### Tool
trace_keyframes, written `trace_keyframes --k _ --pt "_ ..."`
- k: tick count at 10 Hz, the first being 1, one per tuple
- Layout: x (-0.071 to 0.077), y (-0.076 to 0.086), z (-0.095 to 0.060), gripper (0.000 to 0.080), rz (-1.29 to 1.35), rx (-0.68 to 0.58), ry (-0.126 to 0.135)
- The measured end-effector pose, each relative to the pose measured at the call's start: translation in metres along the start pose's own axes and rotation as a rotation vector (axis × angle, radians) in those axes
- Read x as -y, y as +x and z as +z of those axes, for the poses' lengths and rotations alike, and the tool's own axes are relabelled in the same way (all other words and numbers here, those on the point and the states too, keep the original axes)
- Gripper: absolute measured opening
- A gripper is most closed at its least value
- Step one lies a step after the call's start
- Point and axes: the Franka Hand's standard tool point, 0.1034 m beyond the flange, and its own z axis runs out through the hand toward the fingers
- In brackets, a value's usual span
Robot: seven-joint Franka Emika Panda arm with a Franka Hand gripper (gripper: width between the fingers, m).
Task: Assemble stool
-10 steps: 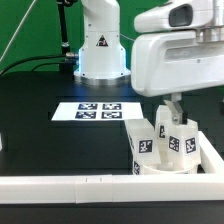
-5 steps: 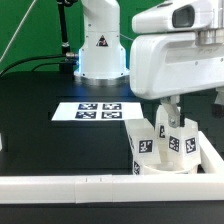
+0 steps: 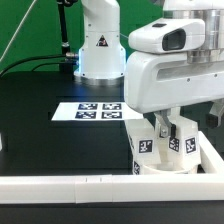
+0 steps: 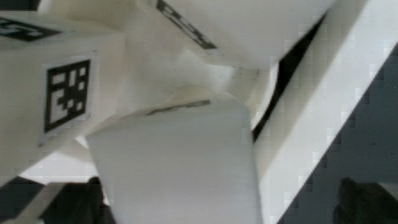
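The white stool stands in the corner at the exterior view's lower right. Its round seat (image 3: 165, 166) lies low with tagged block legs upright on it: one leg (image 3: 143, 142) on the left, another (image 3: 183, 141) on the right. My gripper (image 3: 170, 127) hangs straight down over the right one of these legs, its fingertips at the level of their tops. In the wrist view a white leg (image 4: 169, 150) fills the space between my dark fingertips (image 4: 43, 203), and a tagged part (image 4: 68, 92) sits beyond it. My gripper (image 4: 205, 208) stands open around the leg.
The marker board (image 3: 100, 111) lies flat on the black table behind the stool. A long white border wall (image 3: 60, 186) runs along the front and turns up the right side (image 3: 211, 152). The robot base (image 3: 98, 45) stands at the back.
My arm has come down and slightly towards the exterior view's left. The fingers now sit lower among the upright legs. The stool parts have not moved.
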Motion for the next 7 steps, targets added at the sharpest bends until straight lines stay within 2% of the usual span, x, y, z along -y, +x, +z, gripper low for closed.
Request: trace_keyframes --k 2,3,4,5,7 --pt "0.0 0.0 0.0 0.0618 0.04 0.0 0.001" --pt "0.0 0.0 0.0 0.0439 0.068 0.0 0.001" --pt "0.0003 0.0 0.0 0.0439 0.149 0.0 0.002" --pt "0.0003 0.0 0.0 0.0338 0.206 0.0 0.002" --pt "0.0 0.0007 0.0004 0.0338 0.36 -0.004 0.002"
